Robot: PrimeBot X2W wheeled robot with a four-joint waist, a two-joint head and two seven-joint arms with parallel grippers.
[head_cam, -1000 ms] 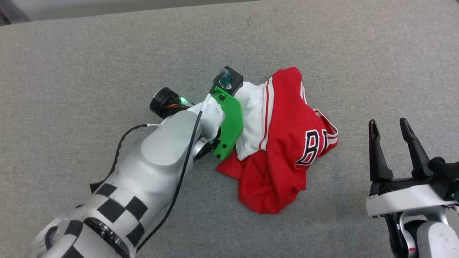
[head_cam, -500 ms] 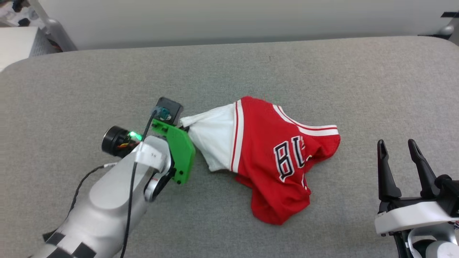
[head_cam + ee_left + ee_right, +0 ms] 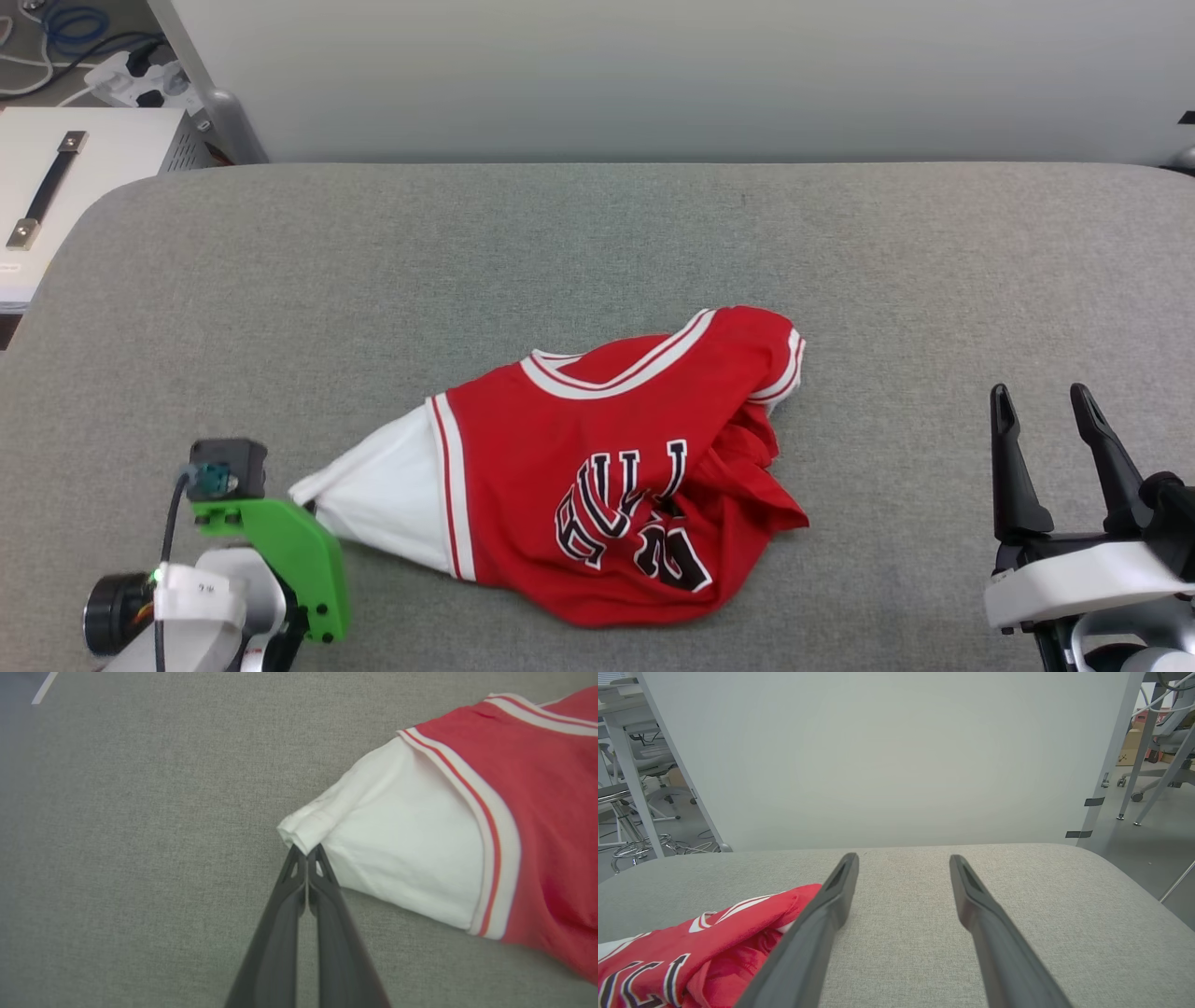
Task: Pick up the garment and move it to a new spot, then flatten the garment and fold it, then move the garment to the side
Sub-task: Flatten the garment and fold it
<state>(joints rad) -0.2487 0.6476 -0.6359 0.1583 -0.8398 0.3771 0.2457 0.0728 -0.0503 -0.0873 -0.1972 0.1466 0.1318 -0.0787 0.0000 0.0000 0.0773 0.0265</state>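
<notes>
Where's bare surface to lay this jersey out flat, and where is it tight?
Widest bare stretch of the grey surface: between the garment and the far edge under the white panel. Another bare gap: between the garment and the open right end effector. Tight at near left, where the left end effector pinches the white sleeve.

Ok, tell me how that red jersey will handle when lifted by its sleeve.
Probably floppy: the jersey lies in soft crumpled folds on the grey table, so it should droop. Likely light: the left end effector, pinching just the tip of the white sleeve, holds it stretched into a cone. So small a pinch might slip.
</notes>
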